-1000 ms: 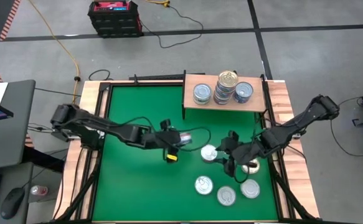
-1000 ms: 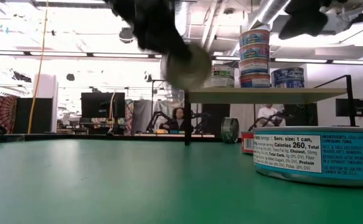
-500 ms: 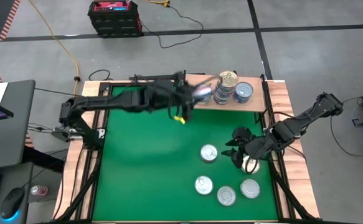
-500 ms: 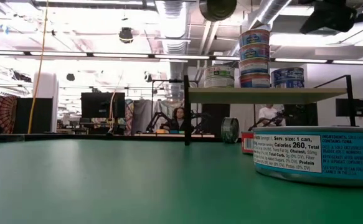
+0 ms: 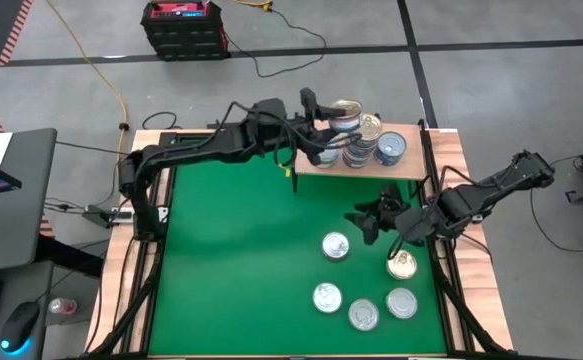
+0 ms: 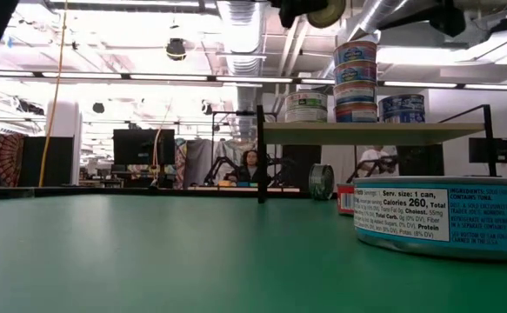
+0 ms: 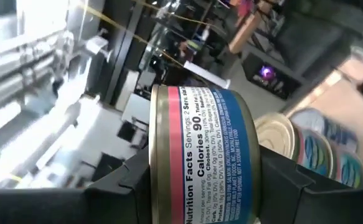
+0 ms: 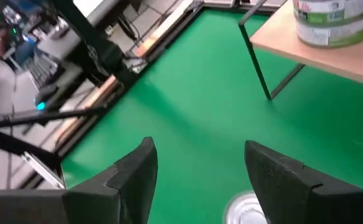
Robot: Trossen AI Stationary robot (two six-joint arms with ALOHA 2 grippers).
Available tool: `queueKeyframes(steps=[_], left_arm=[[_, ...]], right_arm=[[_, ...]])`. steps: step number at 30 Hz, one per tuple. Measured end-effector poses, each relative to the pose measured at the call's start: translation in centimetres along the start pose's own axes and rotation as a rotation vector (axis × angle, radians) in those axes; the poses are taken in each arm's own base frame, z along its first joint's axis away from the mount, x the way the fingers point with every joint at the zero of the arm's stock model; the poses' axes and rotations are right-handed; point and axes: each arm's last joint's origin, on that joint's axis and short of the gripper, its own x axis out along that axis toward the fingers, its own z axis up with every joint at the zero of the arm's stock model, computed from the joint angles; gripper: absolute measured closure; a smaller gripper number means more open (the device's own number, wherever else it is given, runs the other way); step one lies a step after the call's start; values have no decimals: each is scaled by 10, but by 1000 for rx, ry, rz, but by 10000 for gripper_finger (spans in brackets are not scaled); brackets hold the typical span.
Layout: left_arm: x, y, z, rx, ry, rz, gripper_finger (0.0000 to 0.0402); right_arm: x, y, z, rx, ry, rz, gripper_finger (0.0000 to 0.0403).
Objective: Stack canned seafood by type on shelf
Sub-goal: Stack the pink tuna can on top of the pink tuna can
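Clamped between the fingers of the left gripper (image 5: pixel 333 118), a blue-labelled can (image 7: pixel 200 163) is held above the shelf (image 5: pixel 411 165) at the table's (image 5: pixel 231 240) far edge. Three stacks are carried by the shelf. Five tins (image 5: pixel 335 246) lie near the table's near right corner, where the right gripper (image 8: pixel 197 171) hangs with jaws spread.

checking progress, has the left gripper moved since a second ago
Yes. The left gripper, shut on a can, went from mid-table up over the shelf.
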Motion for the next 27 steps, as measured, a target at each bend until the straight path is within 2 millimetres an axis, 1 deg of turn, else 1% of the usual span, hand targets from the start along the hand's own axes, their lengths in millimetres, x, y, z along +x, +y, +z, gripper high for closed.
queueKeyframes(steps=[4,6,9,13,16,19,21,27], left_arm=[[6,-5,-9,143,-28,-30,208],[11,-10,-13,205,-34,-41,208],[14,-15,-17,256,-25,-55,208],[13,-15,-16,206,-45,-68,208],[12,-14,-15,207,-50,-57,210],[13,-13,-15,233,-52,-52,215],[12,-13,-13,248,-61,-49,216],[12,-11,-7,264,-99,-8,215]], right_arm=[[3,1,5,30,-32,2,138],[3,1,6,40,-54,-1,138],[2,2,11,45,-100,-14,138],[-15,14,33,-21,-220,-45,138],[-27,13,54,10,-277,-82,138],[-41,7,77,142,-336,-64,138],[-48,-1,90,219,-360,-48,138],[-60,-27,113,347,-376,-26,138]])
